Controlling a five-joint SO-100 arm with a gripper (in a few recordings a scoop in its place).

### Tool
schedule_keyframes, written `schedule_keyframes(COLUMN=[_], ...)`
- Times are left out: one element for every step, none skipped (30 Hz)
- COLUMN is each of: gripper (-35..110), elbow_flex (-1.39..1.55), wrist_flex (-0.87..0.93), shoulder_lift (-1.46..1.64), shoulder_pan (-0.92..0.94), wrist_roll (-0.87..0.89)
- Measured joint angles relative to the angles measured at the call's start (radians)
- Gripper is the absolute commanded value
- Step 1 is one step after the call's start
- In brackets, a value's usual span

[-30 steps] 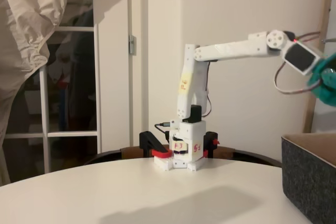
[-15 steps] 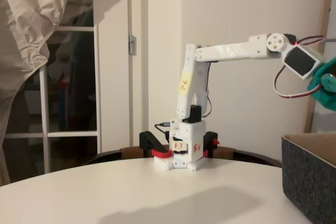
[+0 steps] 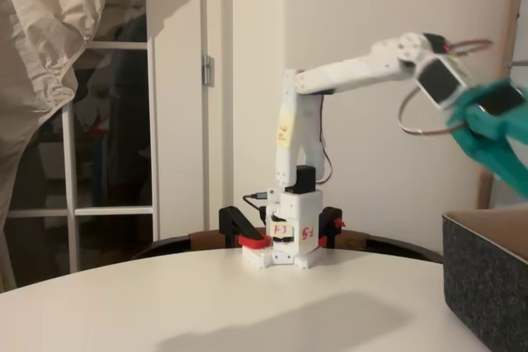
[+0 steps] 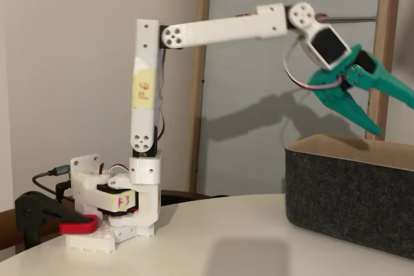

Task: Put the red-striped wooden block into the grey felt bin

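My teal fingers (image 4: 378, 105) were spread apart above the grey felt bin (image 4: 349, 195). The bin was dark grey with straight walls and a tan inside, sitting on the white counter (image 4: 213, 250).

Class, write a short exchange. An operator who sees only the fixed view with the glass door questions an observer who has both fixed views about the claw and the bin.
Operator: My claw is a green blur at the right edge. Is it open?
Observer: Yes. In a fixed view the claw is open, its fingers spread wide, with nothing between them.
Operator: My bin is cut off by the frame. Where is the claw against it?
Observer: It hangs above the bin, over the open top and clear of the felt rim.
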Motion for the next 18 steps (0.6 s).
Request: schedule_keyframes(gripper=[28,29,29,29,29,29,29,29,29,29,29,28,28,29,28,27,27,27], elbow_flex=[0.017,0.040,0.063,0.081,0.100,0.117,0.137,0.155,0.175,0.201,0.227,0.261,0.295,0.328,0.360,0.399,0.442,0.483], wrist_flex=[0.011,0.011,0.012,0.017,0.021,0.031,0.041,0.051,0.054,0.063,0.063,0.072,0.077,0.080,0.086,0.087,0.092,0.100], shoulder_lift=[0.025,0.049,0.077,0.103,0.130,0.155,0.183,0.212,0.239,0.268,0.296,0.328,0.362,0.402,0.443,0.488,0.532,0.575], shoulder_pan=[0.009,0.017,0.023,0.031,0.041,0.049,0.060,0.069,0.078,0.092,0.101,0.117,0.127,0.146,0.169,0.198,0.233,0.275], wrist_roll=[0.003,0.014,0.018,0.029,0.035,0.038,0.048,0.054,0.055,0.066,0.071,0.074,0.084,0.098,0.104,0.123,0.146,0.163])
